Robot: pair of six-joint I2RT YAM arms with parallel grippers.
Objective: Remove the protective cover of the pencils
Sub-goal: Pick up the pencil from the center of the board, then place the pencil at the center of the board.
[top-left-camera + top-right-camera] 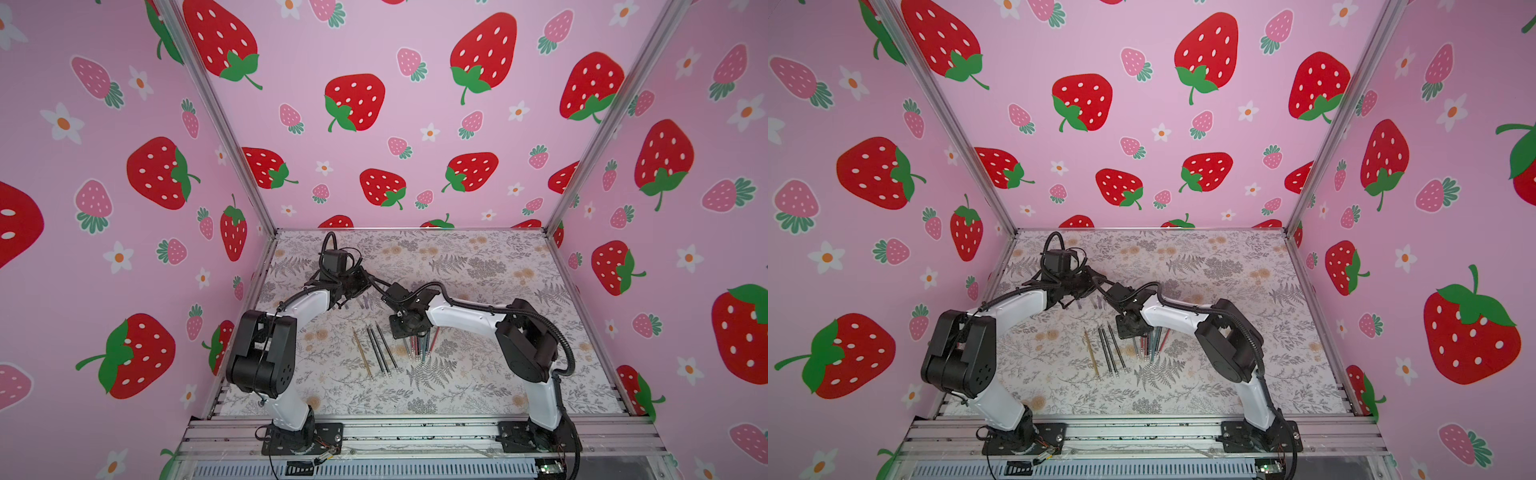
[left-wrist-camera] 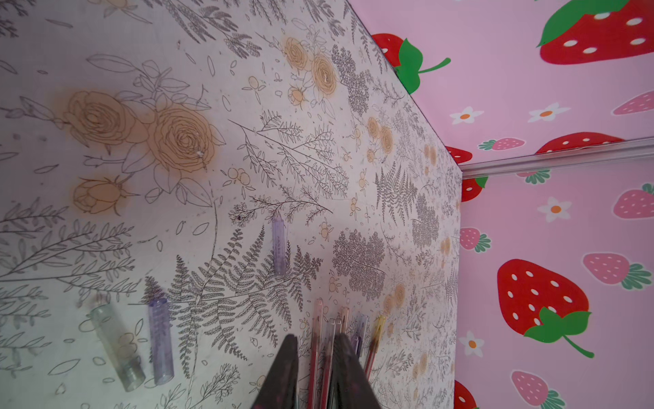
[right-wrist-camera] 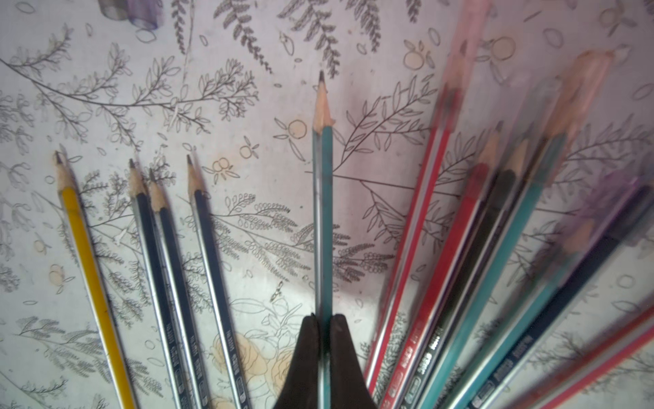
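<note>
Gripping a bare-tipped teal pencil [image 3: 322, 212], the right gripper [image 3: 322, 322] is clamped tight. Beside that pencil lie four bare pencils [image 3: 170, 248]. On its other side, a bunch of capped pencils [image 3: 495, 230] looks left to do. Loose caps [image 2: 161, 340] lie beyond it, near the left gripper [image 2: 316, 336], whose jaws are narrowly parted; I cannot tell if it holds anything. Flower-printed table [image 1: 478, 374], strawberry walls [image 1: 415, 124].

left arm [image 1: 309, 305], right arm [image 1: 461, 318]: glossy white shell links, bulky matte black joint housings [image 1: 262, 353]. round holes in left shoulder housing. black corrugated cable conduit [image 1: 565, 349] along right arm; thinner black cables [image 1: 330, 241] around left wrist. black base plates [image 1: 301, 438] with pale screw heads. left gripper [image 2: 316, 336], right gripper [image 3: 325, 317]: dark tapered wedge fingers.
</note>
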